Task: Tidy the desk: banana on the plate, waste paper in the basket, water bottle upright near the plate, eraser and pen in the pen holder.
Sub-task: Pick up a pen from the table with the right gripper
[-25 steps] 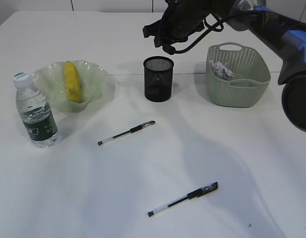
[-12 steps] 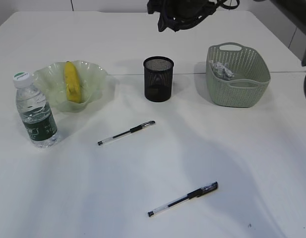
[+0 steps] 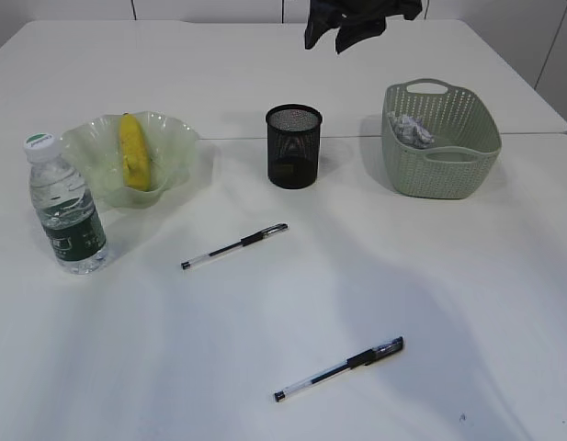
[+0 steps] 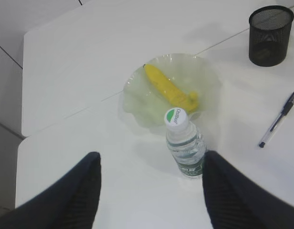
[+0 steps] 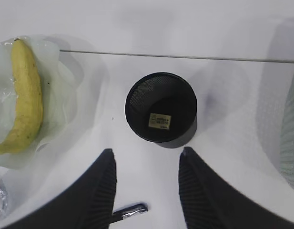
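The banana (image 3: 131, 152) lies on the pale green plate (image 3: 177, 138). The water bottle (image 3: 67, 209) stands upright just left of the plate. Crumpled waste paper (image 3: 412, 129) sits in the green basket (image 3: 444, 170). In the black mesh pen holder (image 3: 293, 147), a small tan eraser (image 5: 159, 120) lies on the bottom. Two pens lie on the table, one in the middle (image 3: 234, 246) and one nearer the front (image 3: 339, 369). My right gripper (image 5: 147, 151) hangs open and empty high above the holder, at the exterior view's top edge (image 3: 325, 44). My left gripper (image 4: 152, 154) is open and empty, above the table near the bottle (image 4: 185, 145).
The white table's back edge runs behind the plate and holder. A seam (image 3: 228, 139) crosses the table behind the holder. Bare table surface lies between the two pens and to the right of them.
My right gripper has risen from just above the pen holder to the top edge of the exterior view, its jaws a little wider. Nothing else moved.
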### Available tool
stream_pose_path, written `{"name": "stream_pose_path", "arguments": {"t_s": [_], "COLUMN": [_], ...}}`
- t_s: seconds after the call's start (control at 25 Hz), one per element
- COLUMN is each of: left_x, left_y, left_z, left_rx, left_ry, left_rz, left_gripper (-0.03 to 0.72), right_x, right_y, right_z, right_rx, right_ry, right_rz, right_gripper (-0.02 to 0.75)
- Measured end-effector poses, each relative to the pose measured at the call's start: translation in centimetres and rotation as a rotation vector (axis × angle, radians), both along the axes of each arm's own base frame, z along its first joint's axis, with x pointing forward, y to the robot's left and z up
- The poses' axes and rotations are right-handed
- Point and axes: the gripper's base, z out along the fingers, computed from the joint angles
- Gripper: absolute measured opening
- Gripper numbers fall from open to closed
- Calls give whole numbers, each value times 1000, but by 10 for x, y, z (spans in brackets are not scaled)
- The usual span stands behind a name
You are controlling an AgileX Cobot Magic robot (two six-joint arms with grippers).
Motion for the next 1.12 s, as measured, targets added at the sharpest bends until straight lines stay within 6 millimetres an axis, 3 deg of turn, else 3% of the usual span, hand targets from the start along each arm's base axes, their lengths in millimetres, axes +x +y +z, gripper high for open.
{"name": "stream_pose_path", "arguments": {"t_s": [1.12], "left_x": [-4], "left_y": [3], "left_z": [-7], "left_rx": [18], "left_ry": [94], "left_rz": [22], "left_gripper": [475], "right_x": [-8], "right_y": [12], "right_z": [8], "right_rx": [298], "right_ry": [135], "right_rz": [-167], "right_gripper": [326]}}
